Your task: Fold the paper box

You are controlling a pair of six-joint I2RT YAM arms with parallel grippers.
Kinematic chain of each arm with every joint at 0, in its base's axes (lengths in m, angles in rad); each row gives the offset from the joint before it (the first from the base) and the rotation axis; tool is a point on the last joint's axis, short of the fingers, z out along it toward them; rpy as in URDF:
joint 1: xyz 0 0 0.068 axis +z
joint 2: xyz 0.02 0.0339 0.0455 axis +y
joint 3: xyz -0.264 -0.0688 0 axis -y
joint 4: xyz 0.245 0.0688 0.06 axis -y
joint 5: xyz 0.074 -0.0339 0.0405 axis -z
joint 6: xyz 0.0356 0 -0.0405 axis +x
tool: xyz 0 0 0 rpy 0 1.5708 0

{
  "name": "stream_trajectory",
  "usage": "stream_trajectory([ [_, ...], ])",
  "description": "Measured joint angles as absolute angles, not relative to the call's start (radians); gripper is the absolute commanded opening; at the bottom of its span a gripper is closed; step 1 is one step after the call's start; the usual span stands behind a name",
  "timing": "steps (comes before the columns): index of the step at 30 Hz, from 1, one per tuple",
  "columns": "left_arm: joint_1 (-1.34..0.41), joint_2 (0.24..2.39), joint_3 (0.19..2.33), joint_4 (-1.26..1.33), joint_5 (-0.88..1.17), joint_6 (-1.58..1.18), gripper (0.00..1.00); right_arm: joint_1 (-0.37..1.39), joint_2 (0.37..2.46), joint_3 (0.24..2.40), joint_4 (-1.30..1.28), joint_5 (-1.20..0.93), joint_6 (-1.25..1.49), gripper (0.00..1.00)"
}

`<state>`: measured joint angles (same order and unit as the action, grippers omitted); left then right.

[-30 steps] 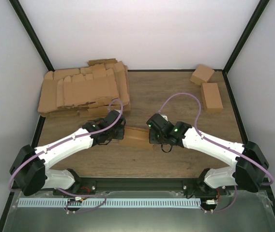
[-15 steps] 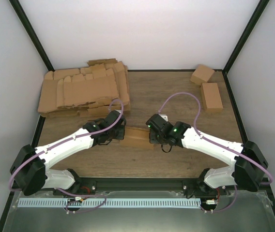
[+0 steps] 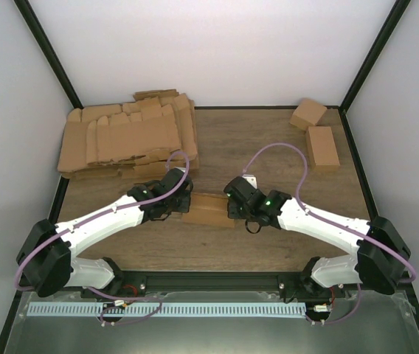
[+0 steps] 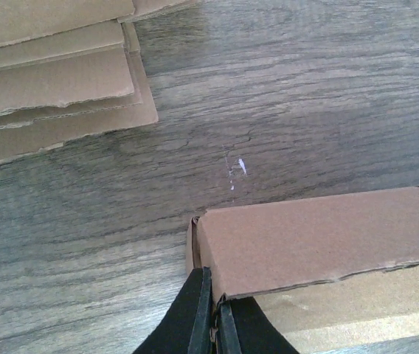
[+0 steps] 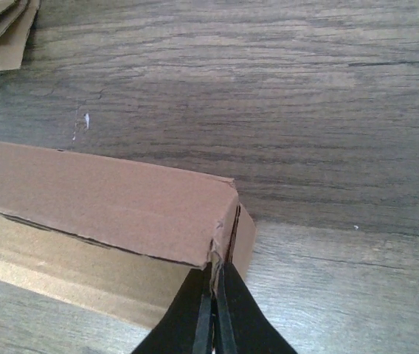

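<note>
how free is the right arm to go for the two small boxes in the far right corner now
Probably not yet: the right claw is shut on the end of the paper box. Nothing lies on the wooden table between it and the small boxes, though.

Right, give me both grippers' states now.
Left gripper: jaws shut at the paper box corner; pinch unclear.
Right gripper: jaws shut at its other end; pinch unclear.

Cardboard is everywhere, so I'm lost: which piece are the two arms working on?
On the wooden table, look near the front middle. The paper box lies there, with the left gripper and right gripper pinching its ends. Unlike the flat pile at far left, it is one folded oblong piece.
</note>
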<state>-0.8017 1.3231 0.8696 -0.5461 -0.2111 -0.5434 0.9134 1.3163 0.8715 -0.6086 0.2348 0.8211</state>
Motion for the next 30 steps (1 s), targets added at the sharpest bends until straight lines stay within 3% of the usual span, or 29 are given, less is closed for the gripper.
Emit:
stream_trajectory([
  [7,-0.817,1.325,0.866,-0.543,-0.232,-0.554,0.04,0.913,1.293,0.82,-0.536,0.255,0.817,0.01],
  [13,-0.838,1.323,0.853,-0.526,-0.241,-0.573,0.04,0.913,1.258,0.813,-0.556,0.238,0.78,0.21],
  [19,-0.852,1.32,0.849,-0.513,-0.229,-0.576,0.04,0.913,1.214,0.813,-0.618,0.2,0.756,0.22],
  [23,-0.852,1.321,0.849,-0.513,-0.229,-0.575,0.04,0.913,1.205,0.831,-0.658,0.197,0.751,0.32],
  [30,-0.853,1.323,0.859,-0.529,-0.228,-0.574,0.04,0.913,1.176,0.859,-0.675,0.199,0.745,0.34],
])
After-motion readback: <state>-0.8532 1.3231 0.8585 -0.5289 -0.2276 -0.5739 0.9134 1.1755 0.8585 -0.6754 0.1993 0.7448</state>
